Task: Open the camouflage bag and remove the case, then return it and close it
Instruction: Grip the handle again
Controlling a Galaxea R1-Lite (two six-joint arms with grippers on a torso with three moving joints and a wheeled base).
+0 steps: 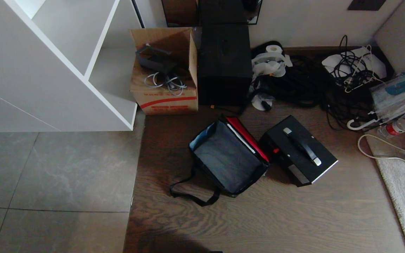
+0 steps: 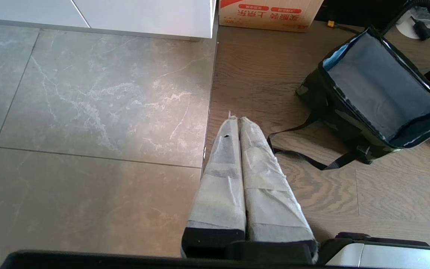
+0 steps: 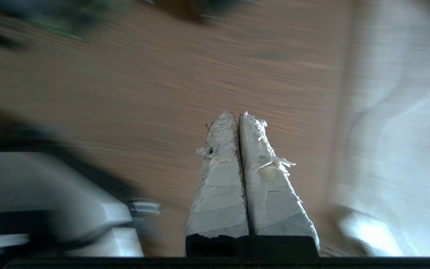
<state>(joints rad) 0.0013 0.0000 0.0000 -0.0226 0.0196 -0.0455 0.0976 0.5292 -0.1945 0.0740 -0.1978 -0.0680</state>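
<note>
Right gripper (image 3: 237, 116) pressed together over floor (image 3: 162, 93), empty; bag (image 1: 227, 158) open, case (image 1: 299, 151) just right of it.

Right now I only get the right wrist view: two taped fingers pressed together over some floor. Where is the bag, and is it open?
Observer: The camouflage bag sits on the wooden floor ahead of the robot, wide open, with its red-lined flap thrown back.
Operator: Is the case inside it?
Observer: No. The bag's grey inside is bare. The case lies on the floor just to the bag's right, handle up.
Operator: And the other arm?
Observer: The left gripper is shut and empty, pointing down at the line where tile meets wood, short of the bag. Your right gripper holds nothing either.
</note>
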